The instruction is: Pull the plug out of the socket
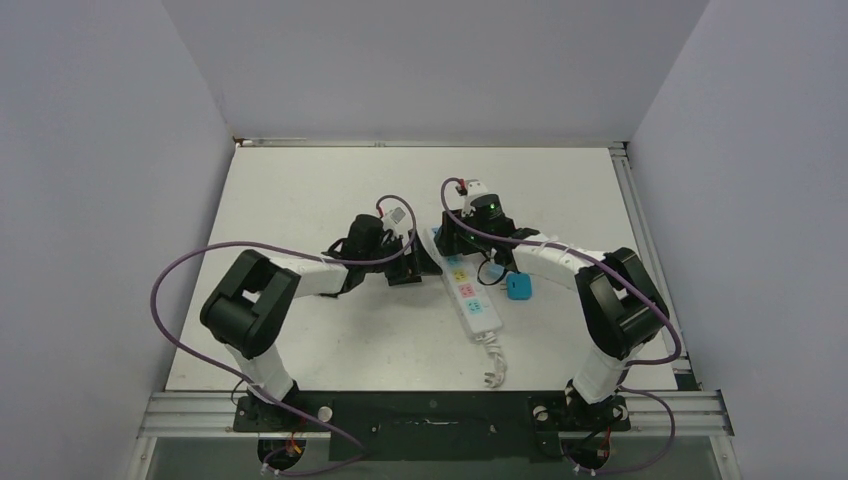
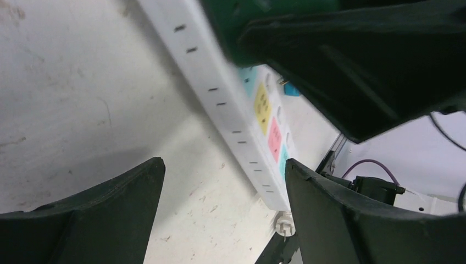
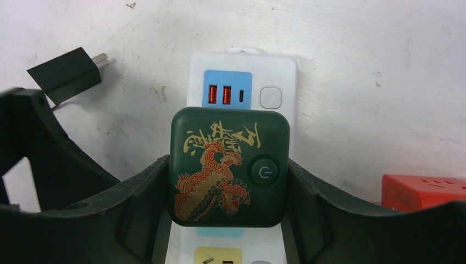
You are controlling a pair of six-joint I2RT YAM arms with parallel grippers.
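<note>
The socket, a long white power strip (image 1: 472, 298) with pastel outlets, lies mid-table, and its USB end shows in the right wrist view (image 3: 242, 71). A dark green plug (image 3: 228, 165) with a gold and red dragon sits in the outlet by that end. My right gripper (image 3: 228, 162) is shut on the plug, one finger pressed on each side; from above it (image 1: 462, 238) hides the plug. My left gripper (image 2: 223, 165) is open and empty, low over the table beside the strip's long side (image 2: 231, 104). From above it (image 1: 412, 266) is just left of the strip.
A teal block (image 1: 519, 288) lies right of the strip. A black adapter (image 3: 66, 74) lies beside the strip's far end, and a red block (image 3: 423, 192) lies to one side of the strip. The strip's short white cord (image 1: 492, 362) curls towards the near edge.
</note>
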